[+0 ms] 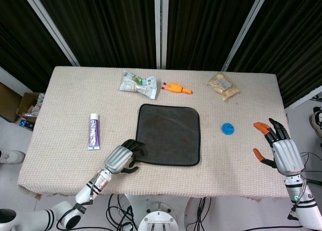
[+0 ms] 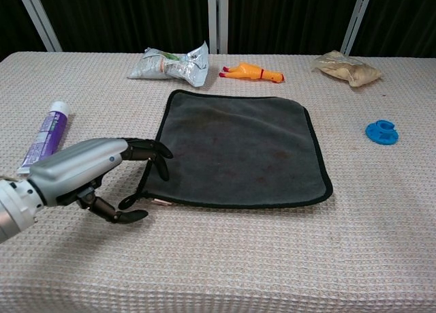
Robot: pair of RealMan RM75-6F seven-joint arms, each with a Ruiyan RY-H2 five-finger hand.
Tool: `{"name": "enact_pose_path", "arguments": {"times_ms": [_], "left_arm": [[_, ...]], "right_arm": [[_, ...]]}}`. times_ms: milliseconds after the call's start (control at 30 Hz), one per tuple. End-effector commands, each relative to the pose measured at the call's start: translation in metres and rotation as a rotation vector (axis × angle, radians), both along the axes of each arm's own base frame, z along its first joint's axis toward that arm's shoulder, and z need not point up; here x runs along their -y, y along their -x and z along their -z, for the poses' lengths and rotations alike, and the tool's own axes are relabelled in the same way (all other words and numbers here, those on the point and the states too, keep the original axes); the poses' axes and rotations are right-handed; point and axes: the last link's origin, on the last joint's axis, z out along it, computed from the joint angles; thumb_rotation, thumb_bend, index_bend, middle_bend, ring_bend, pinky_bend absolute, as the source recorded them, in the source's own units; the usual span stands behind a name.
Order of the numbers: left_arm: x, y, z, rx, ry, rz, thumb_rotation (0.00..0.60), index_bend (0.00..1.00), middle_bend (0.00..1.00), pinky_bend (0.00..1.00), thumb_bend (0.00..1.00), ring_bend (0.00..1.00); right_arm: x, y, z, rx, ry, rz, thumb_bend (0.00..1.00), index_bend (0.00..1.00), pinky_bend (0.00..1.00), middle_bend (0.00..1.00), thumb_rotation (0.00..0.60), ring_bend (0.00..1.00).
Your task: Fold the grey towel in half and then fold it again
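Observation:
The grey towel, edged in black, lies flat in the middle of the table with its hanging loop at the near left corner. My left hand hovers at that corner, fingers spread over the towel's left edge and thumb beside the loop, holding nothing. Far off at the table's right edge, my right hand is open with fingers apart; it is out of the chest view.
A purple toothpaste tube lies left of the towel. Behind the towel are a crumpled packet, an orange rubber chicken and a snack bag. A blue cap sits to the right.

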Motion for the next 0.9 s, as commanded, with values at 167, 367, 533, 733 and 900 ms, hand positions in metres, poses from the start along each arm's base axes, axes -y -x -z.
{"name": "enact_pose_path", "arguments": {"times_ms": [167,367,533,733,900], "left_arm": [[-0.009,0.000,0.009,0.025,-0.038,-0.018,0.600,0.46,0.21,0.14,0.27,0.15],[-0.011,0.003,0.019,0.049,-0.031,-0.028,0.600,0.51,0.24,0.14,0.32,0.15],[-0.012,0.002,0.023,0.091,-0.042,-0.025,0.600,0.62,0.27,0.14,0.39,0.15],[-0.012,-0.002,0.025,0.173,-0.019,-0.045,0.600,0.70,0.29,0.14,0.46,0.15],[-0.011,-0.003,0.025,0.193,0.000,-0.056,0.600,0.70,0.29,0.14,0.47,0.15]], "right_arm": [[0.000,0.000,0.002,-0.001,-0.008,-0.003,0.23,0.19,0.11,0.18,0.600,0.00],[0.000,0.000,0.003,0.004,-0.008,-0.007,0.23,0.20,0.11,0.18,0.600,0.00],[0.000,0.000,0.008,-0.003,-0.030,-0.014,0.24,0.21,0.11,0.18,0.600,0.00],[-0.001,-0.009,0.045,-0.056,-0.194,-0.060,0.26,0.25,0.11,0.18,0.600,0.00],[0.005,-0.027,0.091,-0.135,-0.335,-0.158,0.23,0.31,0.11,0.18,0.600,0.00]]}}
